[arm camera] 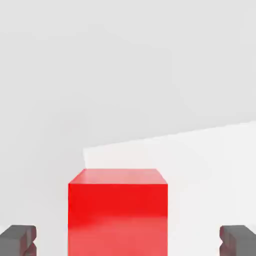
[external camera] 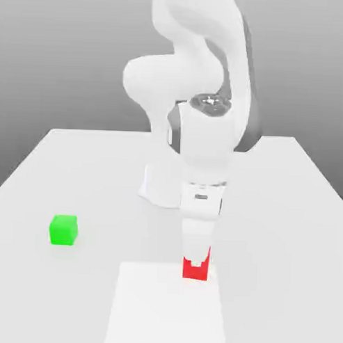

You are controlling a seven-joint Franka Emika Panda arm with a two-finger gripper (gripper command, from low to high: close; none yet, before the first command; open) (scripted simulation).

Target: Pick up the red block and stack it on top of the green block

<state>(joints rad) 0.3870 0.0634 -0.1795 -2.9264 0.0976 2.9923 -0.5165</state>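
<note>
From here I see, at the exterior view's left, the green block (external camera: 63,230), sitting by itself on the pale table (external camera: 282,275); next comes a white patch (external camera: 166,306) on the tabletop; at its far edge, toward the exterior view's right, I find the red block (external camera: 196,271), partly hidden behind my gripper (arm camera: 128,241); the arm (external camera: 205,134) reaches down over it; in the hand view my fingers (arm camera: 232,240) stand wide apart, one on either side of the red block, with a gap between it and each.
</note>
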